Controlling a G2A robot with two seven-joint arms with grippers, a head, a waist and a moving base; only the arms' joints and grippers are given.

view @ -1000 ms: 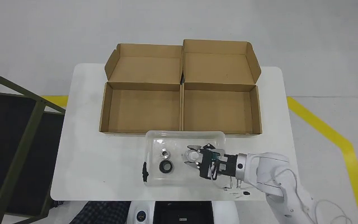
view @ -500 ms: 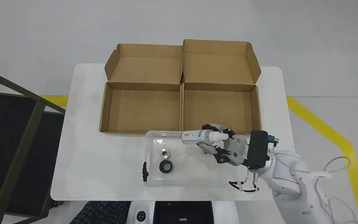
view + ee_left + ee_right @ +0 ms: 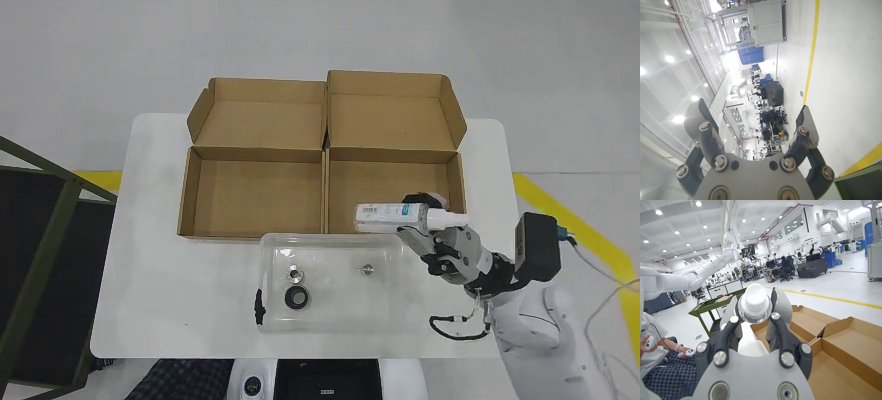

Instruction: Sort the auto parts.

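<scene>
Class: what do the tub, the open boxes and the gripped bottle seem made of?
Tub: clear plastic, probably; see-through walls. Boxes: brown matte cardboard, folded flaps. Bottle: seemingly clear glossy plastic or glass, white matte cap.

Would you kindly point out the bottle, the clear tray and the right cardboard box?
bottle [image 3: 385, 212]: top view, on its labelled body.
clear tray [image 3: 335, 303]: top view, on its bare floor.
right cardboard box [image 3: 385, 190]: top view, on its bare floor.
</scene>
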